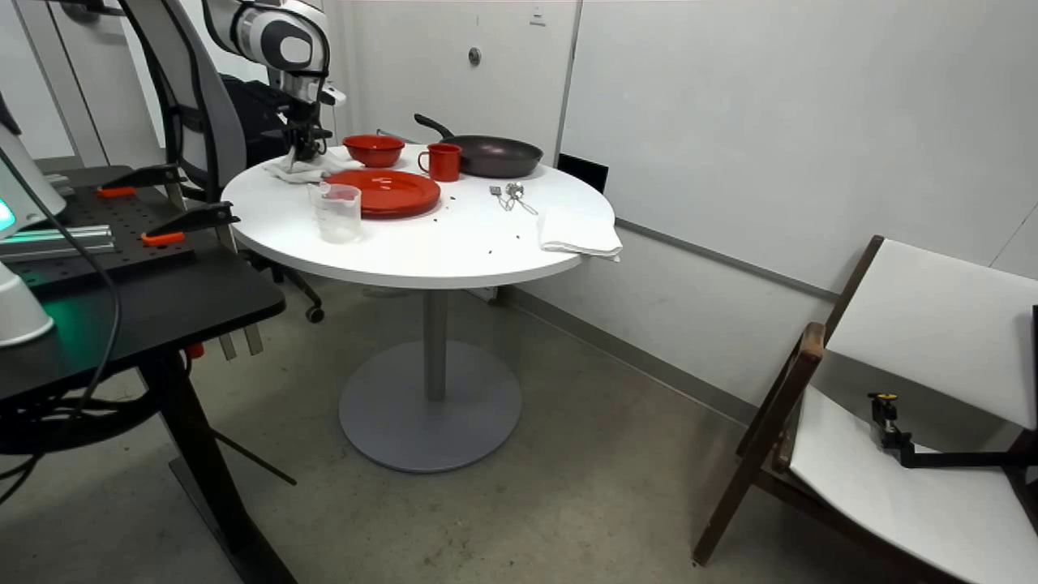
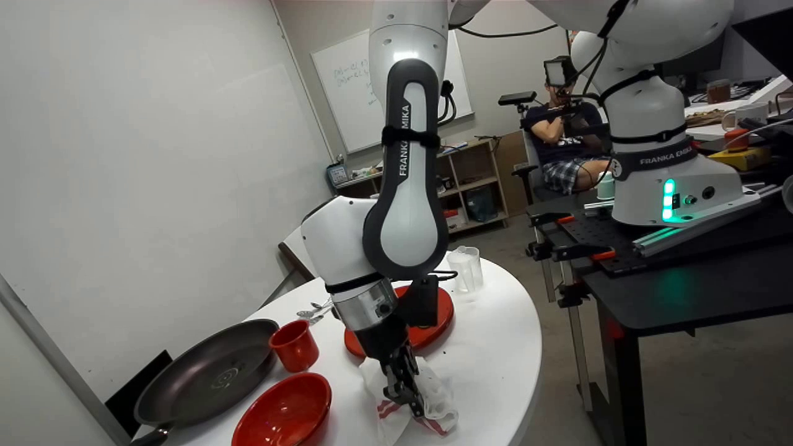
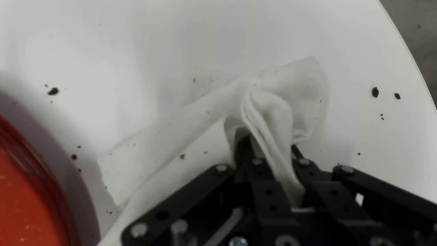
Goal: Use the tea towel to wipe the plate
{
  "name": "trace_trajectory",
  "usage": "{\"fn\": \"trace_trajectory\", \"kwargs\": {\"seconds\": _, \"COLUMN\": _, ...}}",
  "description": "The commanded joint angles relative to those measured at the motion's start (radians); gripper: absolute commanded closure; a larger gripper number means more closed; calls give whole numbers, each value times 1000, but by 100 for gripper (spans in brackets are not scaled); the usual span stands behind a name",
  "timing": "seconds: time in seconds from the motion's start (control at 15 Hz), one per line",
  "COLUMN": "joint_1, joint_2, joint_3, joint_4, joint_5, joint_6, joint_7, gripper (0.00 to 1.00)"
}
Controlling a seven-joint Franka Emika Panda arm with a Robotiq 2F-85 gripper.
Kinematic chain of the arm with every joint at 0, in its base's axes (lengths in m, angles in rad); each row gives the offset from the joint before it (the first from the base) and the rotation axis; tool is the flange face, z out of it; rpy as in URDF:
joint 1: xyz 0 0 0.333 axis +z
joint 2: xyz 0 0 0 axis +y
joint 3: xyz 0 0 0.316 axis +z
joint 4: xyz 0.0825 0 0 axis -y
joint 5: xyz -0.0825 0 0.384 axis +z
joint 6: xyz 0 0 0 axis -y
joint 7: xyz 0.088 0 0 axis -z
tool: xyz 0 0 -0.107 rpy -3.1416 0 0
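Lying crumpled, the towel (image 3: 201, 143) rests on the table (image 1: 438, 255), a fold clamped in the gripper (image 3: 271, 150). In an exterior view we see the plate (image 1: 391, 195) just right of the towel; whether they touch, we can't tell. The cup (image 1: 338, 215) stands at the plate's near left, the bowl (image 1: 373, 152) beyond, the mug (image 1: 444, 164) and pan (image 1: 496, 156) farther right.

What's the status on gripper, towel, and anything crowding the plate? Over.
Gripper shut on tea towel. Towel bunched on table beside red plate. Clear cup standing close by plate, could crowd the wipe.
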Motion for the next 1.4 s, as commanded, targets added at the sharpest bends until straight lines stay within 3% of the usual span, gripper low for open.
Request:
{"fn": "trace_trajectory", "kwargs": {"seconds": 0.0, "joint_1": 15, "joint_2": 21, "joint_3": -18, "joint_4": 48, "joint_5": -22, "joint_6": -37, "joint_7": 2, "gripper": 96}}
{"fn": "trace_trajectory", "kwargs": {"seconds": 0.07, "joint_1": 13, "joint_2": 17, "joint_3": -17, "joint_4": 47, "joint_5": -24, "joint_6": -47, "joint_7": -2, "gripper": 96}}
{"fn": "trace_trajectory", "kwargs": {"seconds": 0.2, "joint_1": 14, "joint_2": 8, "joint_3": -19, "joint_4": 42, "joint_5": -29, "joint_6": -72, "joint_7": -2, "gripper": 63}}
{"fn": "trace_trajectory", "kwargs": {"seconds": 0.8, "joint_1": 2, "joint_2": -123, "joint_3": 5, "joint_4": -38, "joint_5": -40, "joint_6": -236, "joint_7": -21, "gripper": 1}}
{"fn": "trace_trajectory", "kwargs": {"seconds": 1.13, "joint_1": -7, "joint_2": -278, "joint_3": 11, "joint_4": -132, "joint_5": -47, "joint_6": -271, "joint_7": -47, "gripper": 0}}
{"fn": "trace_trajectory", "kwargs": {"seconds": 1.33, "joint_1": -3, "joint_2": -383, "joint_3": -34, "joint_4": -235, "joint_5": -91, "joint_6": -219, "joint_7": -8, "gripper": 0}}
